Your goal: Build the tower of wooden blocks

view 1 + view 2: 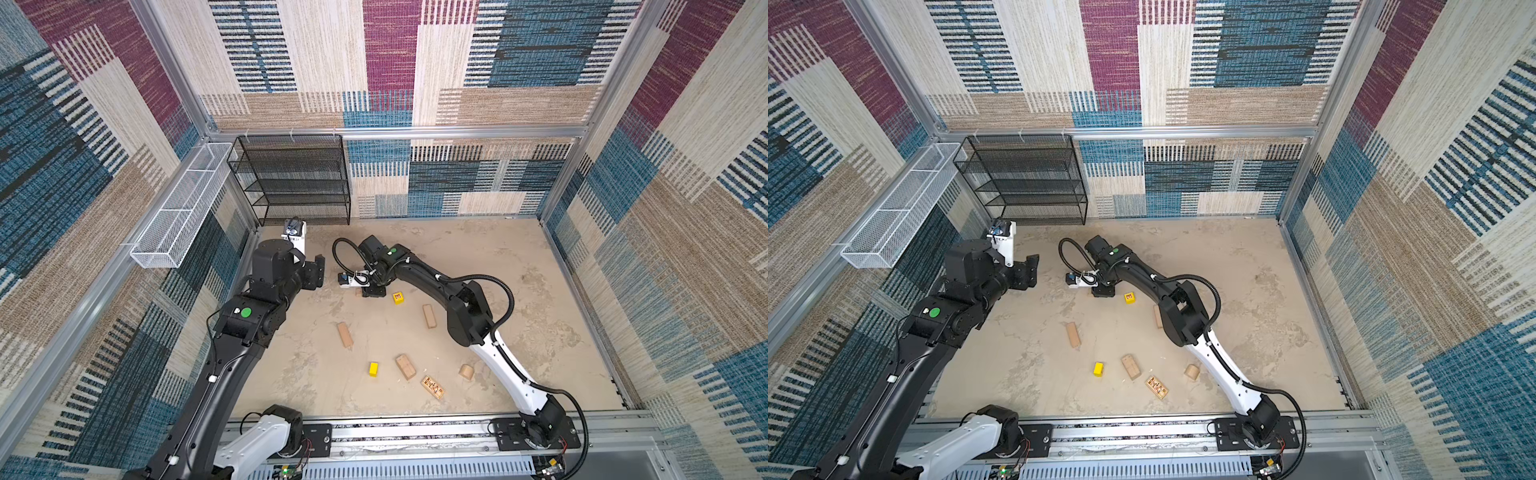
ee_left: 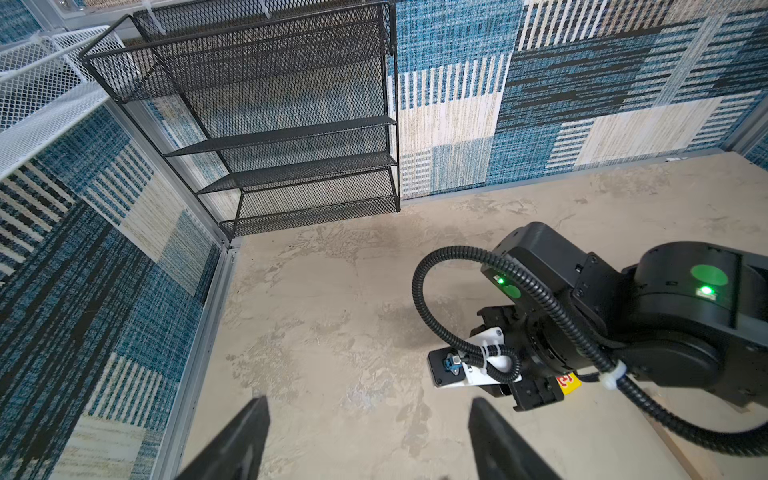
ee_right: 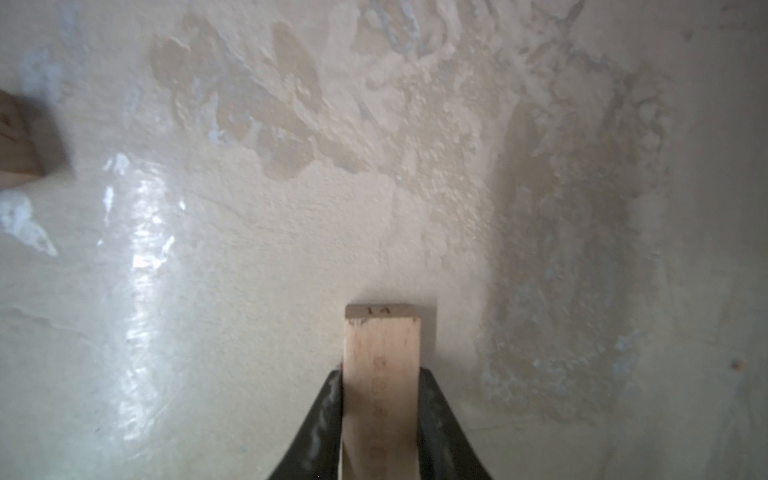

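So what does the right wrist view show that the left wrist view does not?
Only right wrist: a tan block clamped in the right gripper, and a second tan block at the edge. Only left wrist: the open left gripper, the black shelf, the white basket, the right arm and a yellow block partly hidden by it. Both: the beige table.

Tan block [image 3: 18, 141] cut by frame edge, blurred. Yellow lettered block [image 2: 572, 383] mostly hidden behind R arm [image 2: 665, 316].

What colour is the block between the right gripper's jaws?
The block is plain light tan, clearest in the right wrist view.
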Tool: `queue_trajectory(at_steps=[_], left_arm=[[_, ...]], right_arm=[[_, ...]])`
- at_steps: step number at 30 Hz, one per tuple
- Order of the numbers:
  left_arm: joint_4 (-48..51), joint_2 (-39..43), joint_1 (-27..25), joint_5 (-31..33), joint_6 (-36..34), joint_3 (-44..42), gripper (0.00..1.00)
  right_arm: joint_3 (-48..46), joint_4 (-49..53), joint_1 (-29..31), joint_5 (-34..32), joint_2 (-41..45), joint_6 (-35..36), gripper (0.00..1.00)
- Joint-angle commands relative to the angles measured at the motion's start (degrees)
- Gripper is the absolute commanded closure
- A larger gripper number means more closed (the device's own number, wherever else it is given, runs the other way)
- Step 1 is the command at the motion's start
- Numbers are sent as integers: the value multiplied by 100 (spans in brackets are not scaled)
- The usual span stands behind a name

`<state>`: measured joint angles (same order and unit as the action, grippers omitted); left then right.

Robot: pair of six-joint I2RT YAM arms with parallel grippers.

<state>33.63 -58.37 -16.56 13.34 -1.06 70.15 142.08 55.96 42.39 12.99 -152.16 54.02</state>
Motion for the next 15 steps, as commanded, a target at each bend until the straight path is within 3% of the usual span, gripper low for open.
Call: queue_trajectory(at_steps=[1, 15], left_arm=[[-163, 4, 3, 48, 4, -11, 20], [-160, 0, 12, 72, 9, -12, 20]], right_arm=[[-7, 38, -13, -95, -60, -19, 69], [-5, 11, -65, -104, -95, -133, 67]])
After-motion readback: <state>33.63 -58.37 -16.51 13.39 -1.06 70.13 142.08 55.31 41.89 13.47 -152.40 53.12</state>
